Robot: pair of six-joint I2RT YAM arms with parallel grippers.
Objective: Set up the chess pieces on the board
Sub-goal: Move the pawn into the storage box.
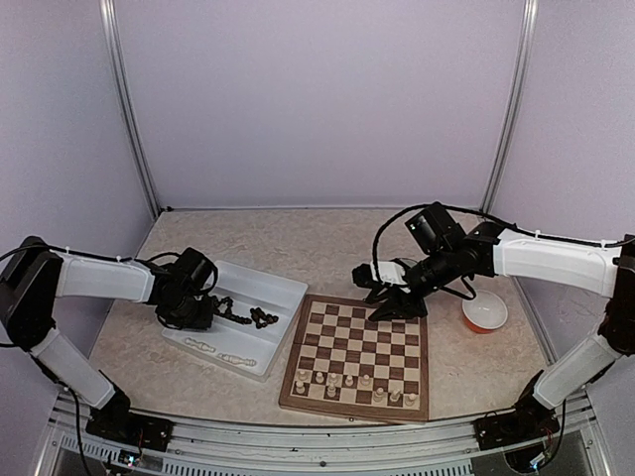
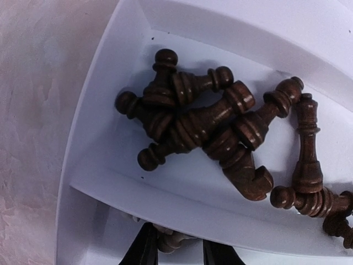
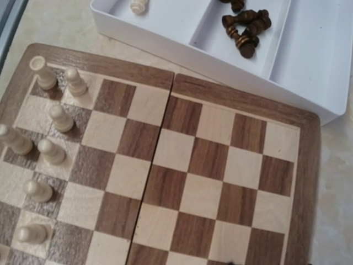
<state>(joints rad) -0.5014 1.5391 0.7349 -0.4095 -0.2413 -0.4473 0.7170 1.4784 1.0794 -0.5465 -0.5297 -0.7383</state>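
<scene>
Nearest, the cream chess pieces (image 1: 357, 382) stand on the near rows of the board (image 1: 369, 337), which lies flat between the two arms. Just left of it is the white tray (image 1: 276, 288). The dark chess pieces (image 2: 209, 127) lie in a heap in one of its compartments. The left gripper (image 2: 175, 253) hangs over the tray. Its fingers are narrow, with one small piece (image 2: 168, 241) between them, but I cannot tell if they press it. The right gripper (image 1: 389, 305) is over the far edge of the board; if its fingers are wide or closed, I cannot tell. A bowl (image 1: 484, 313) stands to its right.
</scene>
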